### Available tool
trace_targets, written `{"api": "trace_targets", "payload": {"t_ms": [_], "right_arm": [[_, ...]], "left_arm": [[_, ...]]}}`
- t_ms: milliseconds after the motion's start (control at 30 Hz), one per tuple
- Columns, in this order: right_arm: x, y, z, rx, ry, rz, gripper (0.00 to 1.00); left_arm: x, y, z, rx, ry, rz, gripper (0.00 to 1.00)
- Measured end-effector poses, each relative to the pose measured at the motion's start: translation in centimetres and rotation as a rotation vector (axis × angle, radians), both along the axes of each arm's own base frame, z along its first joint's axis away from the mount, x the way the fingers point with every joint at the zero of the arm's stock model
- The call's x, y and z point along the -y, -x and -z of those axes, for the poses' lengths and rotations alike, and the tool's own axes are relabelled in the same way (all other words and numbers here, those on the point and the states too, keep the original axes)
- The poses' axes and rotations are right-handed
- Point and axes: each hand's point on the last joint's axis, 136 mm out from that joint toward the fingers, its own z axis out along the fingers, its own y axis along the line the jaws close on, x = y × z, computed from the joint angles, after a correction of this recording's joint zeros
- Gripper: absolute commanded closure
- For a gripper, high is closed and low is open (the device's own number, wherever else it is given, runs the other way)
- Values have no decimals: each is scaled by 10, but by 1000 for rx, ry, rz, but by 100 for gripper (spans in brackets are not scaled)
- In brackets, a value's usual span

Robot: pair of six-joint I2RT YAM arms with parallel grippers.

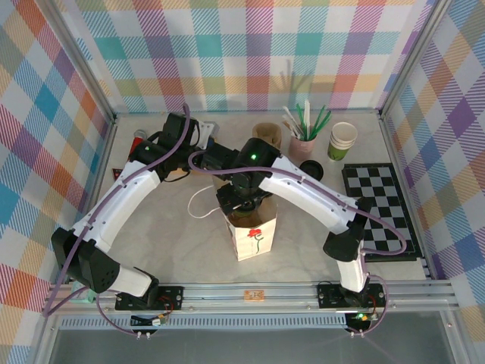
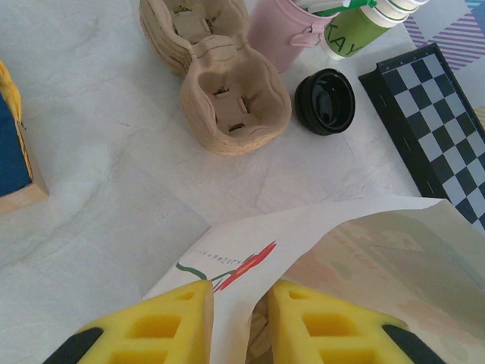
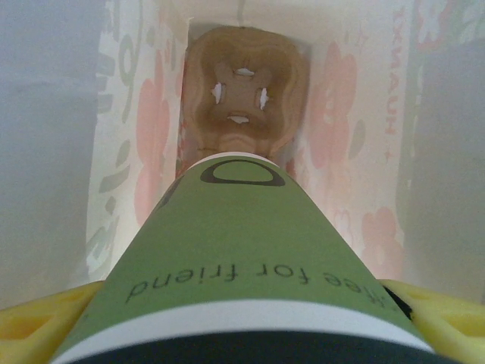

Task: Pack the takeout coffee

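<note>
Top view: white paper bag [image 1: 254,236] with a red flower drawing stands mid-frame on the tabletop [image 1: 167,227], with both arms meeting over its mouth. Upper right: pink cup [image 1: 303,145] of straws and sticks, stack of green-and-cream cups [image 1: 342,140], chequered mat [image 1: 379,208]. Left wrist view: pulp cup carriers [image 2: 235,98] in one stack at upper centre, loose black lid [image 2: 324,101] just right of it; the cup stack's side reads "KAY". Left gripper [image 2: 239,307] at the bottom edge: yellow fingers narrowly apart, straddling the bag's top edge. Cannot tell whether they nip the paper. Right wrist view: right gripper [image 3: 242,326] spread wide and clamped on the takeout coffee [image 3: 242,243]. The cup's black lid is nearest the lens, and the cup sits down inside the bag, over a single carrier [image 3: 246,98] on the bag floor. Cup print, upside down in frame: "for friend".
</note>
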Motion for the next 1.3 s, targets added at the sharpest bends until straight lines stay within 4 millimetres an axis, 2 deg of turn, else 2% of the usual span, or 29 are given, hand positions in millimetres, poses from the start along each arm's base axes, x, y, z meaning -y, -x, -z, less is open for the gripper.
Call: {"api": "trace_targets", "payload": {"t_ms": [633,933,1300], "right_arm": [[5,-2,20,-18,59,60,58],[18,3,44,-57,143,88,58],[28,6,59,-104,183,100,60]], "left_arm": [[-5,0,5,-13,-7,-35,79],[-6,1,5,-17,-6,-49,80],[-6,1,6,-25,3,-61,77]]}}
